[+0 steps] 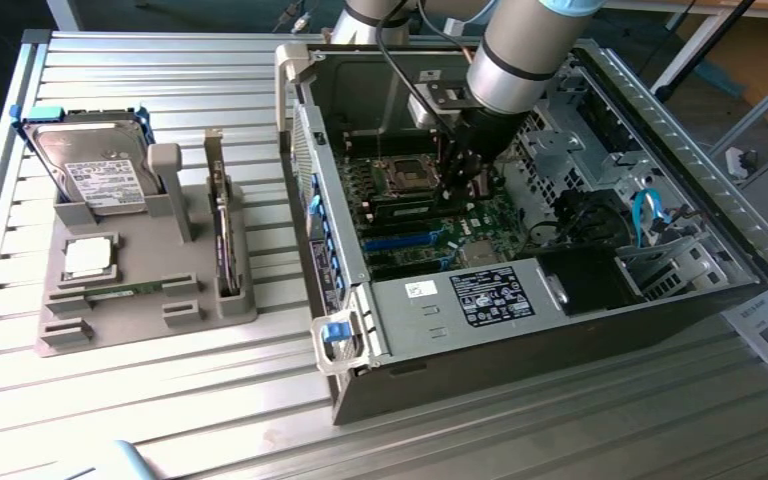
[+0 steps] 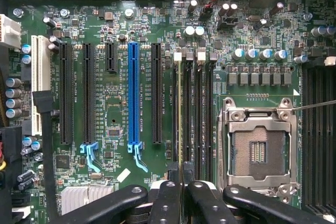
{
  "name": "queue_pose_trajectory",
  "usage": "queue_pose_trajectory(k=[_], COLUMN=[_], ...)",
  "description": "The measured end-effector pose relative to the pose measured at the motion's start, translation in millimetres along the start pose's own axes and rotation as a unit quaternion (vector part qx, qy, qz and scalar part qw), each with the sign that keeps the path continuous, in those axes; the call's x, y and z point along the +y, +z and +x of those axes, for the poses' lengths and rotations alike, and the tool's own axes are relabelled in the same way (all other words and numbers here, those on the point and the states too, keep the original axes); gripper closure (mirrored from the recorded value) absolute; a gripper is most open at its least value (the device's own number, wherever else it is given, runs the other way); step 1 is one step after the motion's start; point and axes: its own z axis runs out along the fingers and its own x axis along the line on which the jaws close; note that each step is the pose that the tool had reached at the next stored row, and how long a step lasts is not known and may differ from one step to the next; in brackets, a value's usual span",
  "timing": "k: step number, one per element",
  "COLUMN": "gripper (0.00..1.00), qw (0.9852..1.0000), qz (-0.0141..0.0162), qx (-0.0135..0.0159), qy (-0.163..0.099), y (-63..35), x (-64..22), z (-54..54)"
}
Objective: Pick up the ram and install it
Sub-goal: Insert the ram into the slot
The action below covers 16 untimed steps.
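Observation:
In the wrist view the ram point(image 2: 180, 108) shows edge-on as a thin pale line running along the black memory slots point(image 2: 202, 114) of the green motherboard point(image 2: 118, 108). My gripper point(image 2: 181, 184) is shut on the ram's near end, one dark finger point(image 2: 167, 200) on each side. The ram lines up with the slot nearest the blue slot side; whether it is seated I cannot tell. In the exterior view my gripper point(image 1: 462, 188) reaches down inside the open computer case point(image 1: 518, 300), beside the processor socket point(image 1: 404, 175).
The empty processor socket point(image 2: 261, 150) lies right beside the memory slots. A blue expansion slot point(image 2: 133, 95) and black ones flank the other side. Outside the case, a grey holder point(image 1: 131, 320) carries a hard drive point(image 1: 91, 170), a silver chip point(image 1: 88, 256) and a thin green strip point(image 1: 128, 290).

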Motion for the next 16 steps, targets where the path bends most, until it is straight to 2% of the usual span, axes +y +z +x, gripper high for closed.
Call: queue_pose_trajectory(k=[8,9,10,11,16], gripper=[0.88,0.81,0.81,0.75,0.75], qw=[1.0,1.0,1.0,1.0,1.0], qz=[0.0,0.0,0.0,0.0,0.0], qx=[-0.0001,-0.0001,-0.0001,0.0,0.0], qy=[0.0,0.0,0.0,0.0,0.0], y=[0.1,0.1,0.1,0.1,0.0], x=[0.1,0.1,0.1,0.1,0.1], z=[0.0,0.0,0.0,0.0,0.0])
